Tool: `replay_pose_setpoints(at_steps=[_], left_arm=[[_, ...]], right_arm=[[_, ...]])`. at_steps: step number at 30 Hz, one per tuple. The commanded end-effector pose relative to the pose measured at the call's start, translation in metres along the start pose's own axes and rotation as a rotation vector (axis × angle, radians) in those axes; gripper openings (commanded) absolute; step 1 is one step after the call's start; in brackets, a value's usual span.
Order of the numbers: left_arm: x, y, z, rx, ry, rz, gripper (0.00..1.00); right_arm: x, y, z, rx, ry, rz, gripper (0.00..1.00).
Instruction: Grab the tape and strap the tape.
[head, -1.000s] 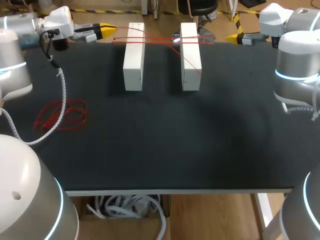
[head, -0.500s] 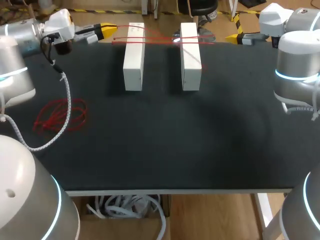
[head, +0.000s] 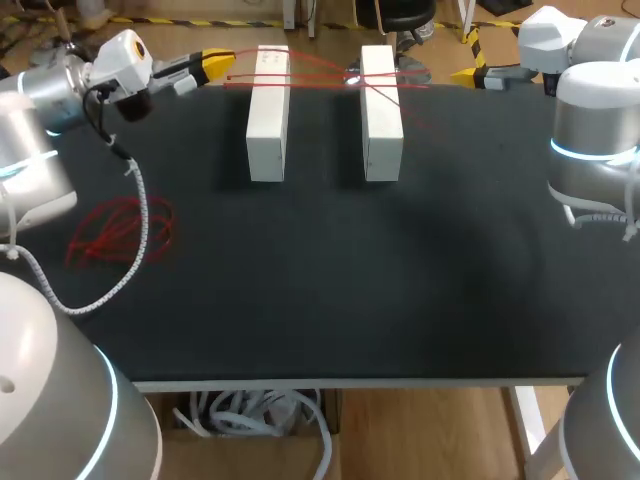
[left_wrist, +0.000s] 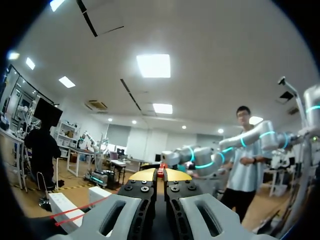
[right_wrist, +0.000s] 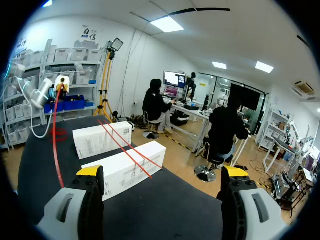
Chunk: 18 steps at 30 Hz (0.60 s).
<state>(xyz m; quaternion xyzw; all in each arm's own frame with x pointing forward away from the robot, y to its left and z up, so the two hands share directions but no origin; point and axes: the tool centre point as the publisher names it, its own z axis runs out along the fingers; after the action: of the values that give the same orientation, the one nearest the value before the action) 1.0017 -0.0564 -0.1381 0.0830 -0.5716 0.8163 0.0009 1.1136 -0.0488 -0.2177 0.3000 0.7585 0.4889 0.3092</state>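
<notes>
Two arms are hovering along the worktop's far edge. Left claw is pinching red tape; right claw is gaping wide.

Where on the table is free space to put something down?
Bare: the whole front half of the table, between the two white boxes and the near edge, and the right side. Crowded: the left, with the red strap coil and the left arm's cable; red straps cross the boxes.
</notes>
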Motion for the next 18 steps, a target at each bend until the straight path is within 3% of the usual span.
replay_pose_setpoints(at_steps=[1,18], left_arm=[[0.010,-0.002,0.001,0.025,-0.015,-0.007,0.00],[0.035,-0.021,0.011,0.104,0.010,0.012,0.00]], right_arm=[[-0.001,0.000,0.000,0.002,0.002,0.000,1.00],[-0.001,0.000,0.000,0.002,0.002,0.000,1.00]])
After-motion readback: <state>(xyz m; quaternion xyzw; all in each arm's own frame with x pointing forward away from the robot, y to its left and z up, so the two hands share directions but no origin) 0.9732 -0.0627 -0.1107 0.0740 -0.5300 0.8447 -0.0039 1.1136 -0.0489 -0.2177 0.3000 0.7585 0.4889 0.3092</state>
